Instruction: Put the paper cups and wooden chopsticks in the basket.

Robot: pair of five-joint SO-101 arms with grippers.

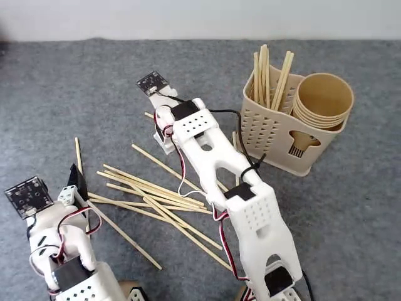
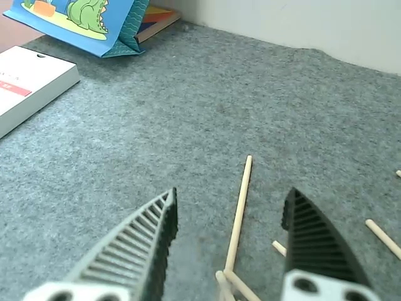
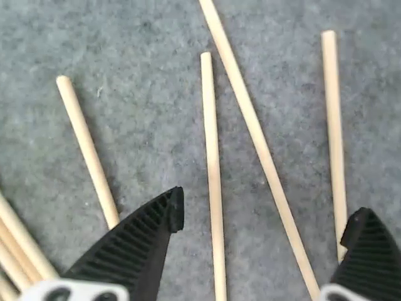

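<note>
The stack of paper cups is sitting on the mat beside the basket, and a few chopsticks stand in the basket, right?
Not quite. In the high view the paper cups sit stacked inside the basket, next to the standing chopsticks, not on the mat. The rest is right.

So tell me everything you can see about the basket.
The basket is a beige, plastic-looking caddy with rows of small slots in its walls and a larger cut-out on one side. It stands upright on the grey mat, toward the far right of the high view. One section holds upright wooden chopsticks, the other a stack of paper cups.
</note>
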